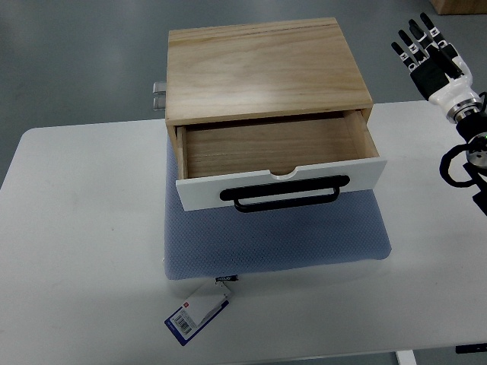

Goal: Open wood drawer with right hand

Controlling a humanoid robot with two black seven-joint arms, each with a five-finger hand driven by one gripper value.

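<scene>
A light wood drawer box (262, 68) stands on a blue-grey pad on the white table. Its drawer (278, 163) is pulled out toward me, showing an empty wooden inside. The drawer has a white front and a black bar handle (285, 192). My right hand (426, 49) is raised at the upper right, well clear of the box, fingers straight and spread, holding nothing. My left hand is out of view.
The blue-grey pad (304, 236) lies under the box, with a paper tag (196, 313) at its front edge. The white table (84, 251) spans the view. A metal part (159, 95) sticks out behind the box's left side.
</scene>
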